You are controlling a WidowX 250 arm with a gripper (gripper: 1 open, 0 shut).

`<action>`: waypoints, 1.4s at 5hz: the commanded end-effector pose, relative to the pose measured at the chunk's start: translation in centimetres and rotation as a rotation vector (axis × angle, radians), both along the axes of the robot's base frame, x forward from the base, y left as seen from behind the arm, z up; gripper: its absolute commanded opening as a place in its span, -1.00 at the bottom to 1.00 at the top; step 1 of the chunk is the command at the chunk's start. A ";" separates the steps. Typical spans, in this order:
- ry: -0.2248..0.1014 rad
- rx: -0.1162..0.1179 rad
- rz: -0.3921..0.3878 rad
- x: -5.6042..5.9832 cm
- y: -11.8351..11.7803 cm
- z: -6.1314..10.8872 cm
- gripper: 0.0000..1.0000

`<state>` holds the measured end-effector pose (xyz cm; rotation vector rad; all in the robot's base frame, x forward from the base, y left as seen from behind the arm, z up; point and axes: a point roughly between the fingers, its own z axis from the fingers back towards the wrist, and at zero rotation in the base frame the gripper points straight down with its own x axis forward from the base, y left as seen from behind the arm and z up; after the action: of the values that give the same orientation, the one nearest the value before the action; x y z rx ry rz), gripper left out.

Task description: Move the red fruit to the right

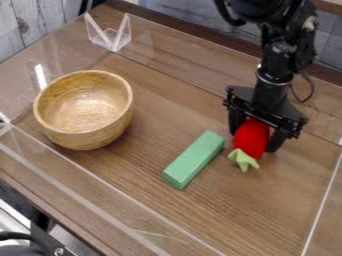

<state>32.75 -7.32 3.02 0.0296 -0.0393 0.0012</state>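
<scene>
The red fruit (250, 138) lies on the wooden table, right of centre, with its light green stem (243, 158) pointing toward the front. My gripper (262, 132) points straight down over it. The jaws stand open on either side of the fruit, and a gap shows on its right side. A green block (195, 159) lies diagonally just left of the fruit and does not touch it.
A wooden bowl (83, 108) sits at the left. A clear plastic wall (321, 205) runs along the table's front and right edges. A small clear stand (110, 32) is at the back left. Bare wood lies right of the fruit up to the wall.
</scene>
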 end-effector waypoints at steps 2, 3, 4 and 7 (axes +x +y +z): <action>-0.075 -0.032 0.045 1.7 0.0 4.0 1.00; -0.074 -0.036 0.059 1.7 -0.3 4.0 1.00; -0.072 -0.042 0.037 1.5 -0.5 4.7 1.00; -0.065 -0.049 0.048 0.6 -0.7 5.5 1.00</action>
<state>32.75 -7.74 6.18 -0.0050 -0.0288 0.0553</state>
